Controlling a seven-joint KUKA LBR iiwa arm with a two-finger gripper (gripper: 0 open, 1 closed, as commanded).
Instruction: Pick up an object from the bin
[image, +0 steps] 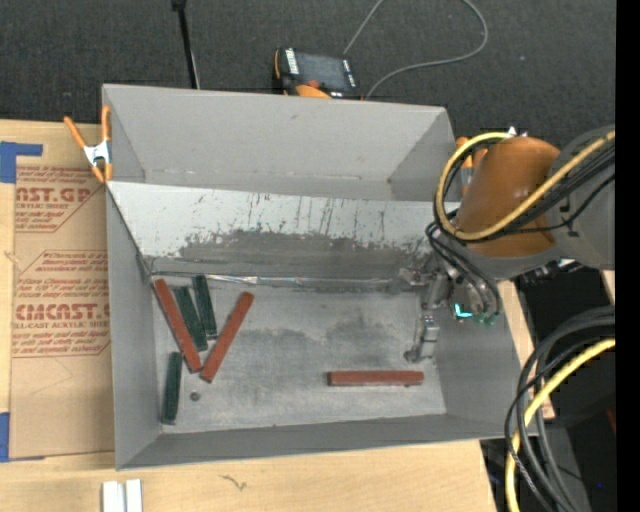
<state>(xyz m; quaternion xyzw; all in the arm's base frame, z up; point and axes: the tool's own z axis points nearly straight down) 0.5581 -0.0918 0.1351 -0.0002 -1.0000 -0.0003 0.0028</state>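
Red bar (375, 378) just beside hand (418, 352)

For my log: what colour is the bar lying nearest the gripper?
Reddish-brown bar, clearest in the camera view.

The floor of the bin (320, 330) is open across its centre and rear. A red flat bar (375, 378) lies just beside the claw (417, 352), near the right wall. A cluster of red and green bars (197, 325) obstructs the left side.

Lone red bar (375, 378) near claw (417, 351)
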